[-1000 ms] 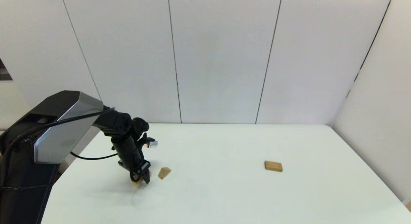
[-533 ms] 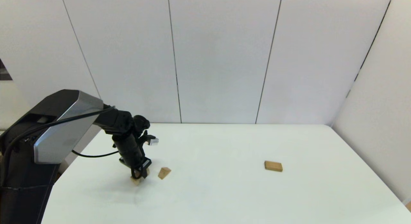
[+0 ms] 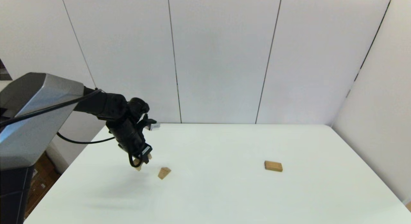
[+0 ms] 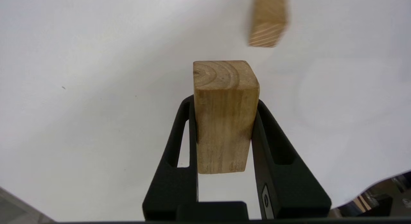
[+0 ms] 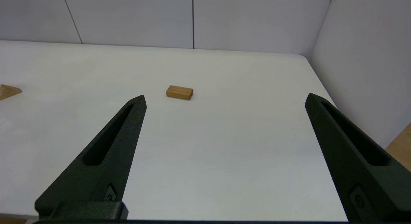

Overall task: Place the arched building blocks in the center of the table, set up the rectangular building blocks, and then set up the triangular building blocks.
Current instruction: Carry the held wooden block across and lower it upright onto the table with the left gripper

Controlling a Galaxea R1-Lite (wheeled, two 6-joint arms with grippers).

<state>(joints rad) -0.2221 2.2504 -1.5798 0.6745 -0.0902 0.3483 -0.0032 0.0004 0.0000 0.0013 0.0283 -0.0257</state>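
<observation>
Left gripper (image 3: 140, 162) pinches the light-wood arched block (image 4: 224, 111), ringed end grain showing, above the tabletop (image 3: 224, 192).

Light-wood arched block (image 4: 224, 115), ring-grained end; white table (image 3: 224, 198)

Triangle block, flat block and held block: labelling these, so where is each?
Triangle block (image 3: 164, 173), head view, on its sloping face.
Flat block (image 3: 273, 166), head view, on its top face.
Held block (image 4: 224, 115), left wrist view, on its long side.

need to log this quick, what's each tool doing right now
Left tool: shut on the arched block, lifted off the table.
Right tool: open, empty.
</observation>
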